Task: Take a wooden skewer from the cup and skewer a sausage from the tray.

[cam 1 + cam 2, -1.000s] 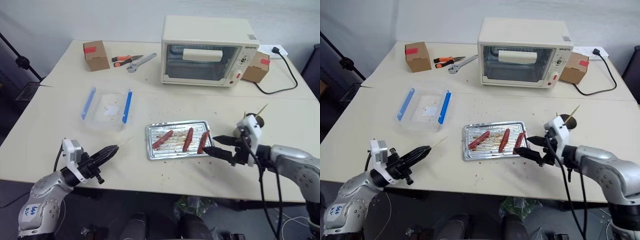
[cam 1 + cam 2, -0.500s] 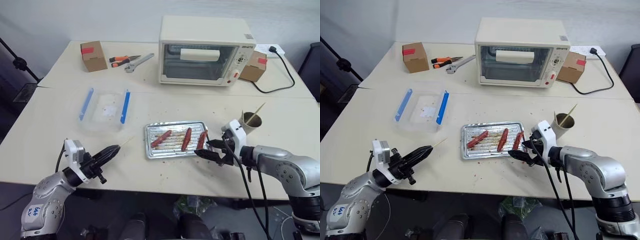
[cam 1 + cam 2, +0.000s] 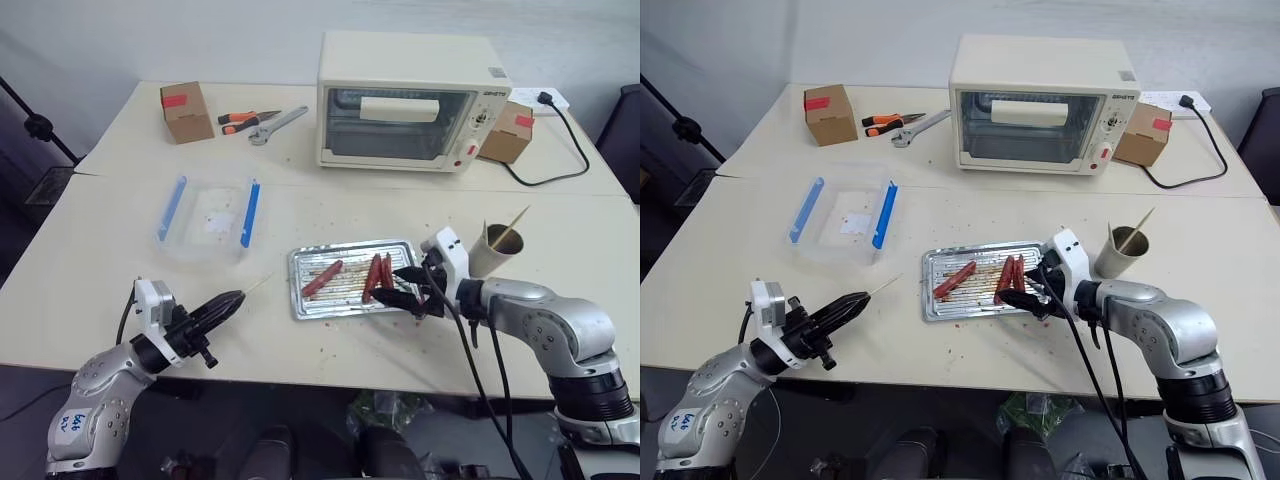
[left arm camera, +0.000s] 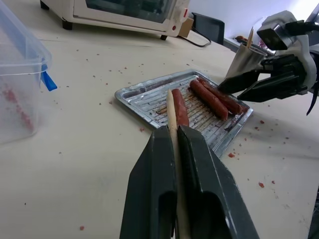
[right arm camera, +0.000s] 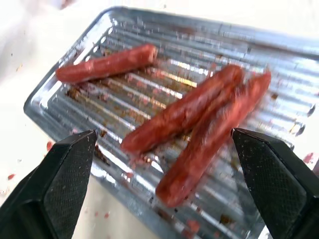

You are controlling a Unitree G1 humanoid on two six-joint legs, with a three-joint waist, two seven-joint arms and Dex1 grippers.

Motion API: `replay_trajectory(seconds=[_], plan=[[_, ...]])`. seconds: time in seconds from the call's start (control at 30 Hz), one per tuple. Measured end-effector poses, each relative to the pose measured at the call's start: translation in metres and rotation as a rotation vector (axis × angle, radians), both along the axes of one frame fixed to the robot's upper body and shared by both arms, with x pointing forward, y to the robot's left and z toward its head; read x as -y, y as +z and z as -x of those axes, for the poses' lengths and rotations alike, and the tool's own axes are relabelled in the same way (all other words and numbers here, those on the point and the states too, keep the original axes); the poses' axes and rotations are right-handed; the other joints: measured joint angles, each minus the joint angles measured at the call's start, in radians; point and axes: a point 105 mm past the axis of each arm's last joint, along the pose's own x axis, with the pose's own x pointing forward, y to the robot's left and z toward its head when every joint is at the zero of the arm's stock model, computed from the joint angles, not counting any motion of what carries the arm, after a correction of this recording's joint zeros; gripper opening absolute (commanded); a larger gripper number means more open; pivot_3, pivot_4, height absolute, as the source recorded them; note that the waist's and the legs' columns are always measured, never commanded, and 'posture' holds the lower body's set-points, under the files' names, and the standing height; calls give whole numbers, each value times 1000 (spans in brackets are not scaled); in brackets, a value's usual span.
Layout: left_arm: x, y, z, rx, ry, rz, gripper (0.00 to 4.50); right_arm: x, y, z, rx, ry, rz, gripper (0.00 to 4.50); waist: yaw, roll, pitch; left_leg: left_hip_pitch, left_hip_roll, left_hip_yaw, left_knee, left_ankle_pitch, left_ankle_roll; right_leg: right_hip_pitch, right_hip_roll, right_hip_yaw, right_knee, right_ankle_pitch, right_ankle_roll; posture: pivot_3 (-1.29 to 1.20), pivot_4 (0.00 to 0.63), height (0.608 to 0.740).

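My left gripper (image 3: 236, 297) is shut on the wooden skewer (image 4: 171, 112), whose pale point sticks out toward the tray (image 3: 308, 306). It hovers left of the silver tray, near the table's front edge. Three sausages lie on the tray: one (image 3: 325, 278) at the left, and two (image 5: 184, 112) (image 5: 214, 139) side by side at the right end. My right gripper (image 3: 392, 286) is open, its black fingers (image 5: 67, 181) straddling that right-hand pair just above the tray. The paper cup (image 3: 492, 250) stands right of the tray with more skewers in it.
A toaster oven (image 3: 410, 100) stands at the back, with a cable (image 3: 560, 150) and a taped cardboard box (image 3: 508, 135) beside it. Another box (image 3: 185, 108), pliers and a wrench (image 3: 262, 120) lie back left. A clear plastic box (image 3: 210, 210) with blue clips sits left of the tray.
My right gripper has moved left over the tray's right end. The rightmost sausage now lies against the middle one. The left gripper has kept still with the skewer.
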Motion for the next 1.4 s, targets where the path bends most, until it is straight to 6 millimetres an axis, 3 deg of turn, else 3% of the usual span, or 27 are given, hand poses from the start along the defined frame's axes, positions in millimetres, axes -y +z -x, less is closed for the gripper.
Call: replay_trajectory(seconds=[0.07, 0.17, 0.43, 0.53, 0.9, 1.1, 1.2, 1.3, 1.4], plan=[[0, 0, 0, 3, 0, 0, 0, -4, -3, 2, -5, 24, 9, 4290, -2, 0, 0, 0, 0, 0, 0, 0, 0, 0, 0, 0, 0, 0, 0, 0, 150, 740], [1, 0, 0, 2, -4, 0, 0, -7, -4, 4, -15, 49, 5, 3562, -6, 0, 0, 0, 0, 0, 0, 0, 0, 0, 0, 0, 0, 0, 0, 0, 150, 740], [1, 0, 0, 5, -4, 0, 0, 7, 3, -3, -12, -10, 9, 3562, -17, 0, 0, 0, 0, 0, 0, 0, 0, 0, 0, 0, 0, 0, 0, 0, 150, 740], [2, 0, 0, 10, -4, -1, 0, 9, -3, -3, -43, -23, 28, 3562, -17, 0, 0, 0, 0, 0, -1, 0, 0, 0, 0, 0, 0, 0, 0, 0, 150, 740], [4, 1, -1, 12, -12, -2, 0, -11, -9, -8, -58, -36, 53, 3562, -19, 0, 0, 0, 0, 0, -2, 0, -1, -1, 0, 0, 0, 0, 0, 0, 150, 740], [3, 1, -1, 12, -12, -3, 0, -14, -13, -5, 48, 13, 247, 3562, -19, 0, 0, 0, 0, 0, -2, 0, -1, -1, 0, 0, 0, 0, 0, 0, 150, 740], [3, 1, -1, 12, -12, -3, 0, -15, -14, -6, 82, 24, 285, 2985, -19, -1, -1, 0, 0, 0, -1, 1, -1, -1, 0, 0, 0, 0, 0, 0, 150, 740], [4, 1, -1, 12, -12, -4, 0, -14, -15, -7, 104, 24, 309, 1980, -19, -1, -1, 0, 0, 0, -2, 1, -1, -1, 0, 0, 0, 0, 0, 0, 150, 740], [4, 0, -1, 12, -13, -7, 0, -13, -15, -7, 112, 31, 316, 1980, -19, -1, -1, 0, 0, 0, -2, 1, -1, -1, 0, 0, 0, 0, 0, 0, 150, 740]])
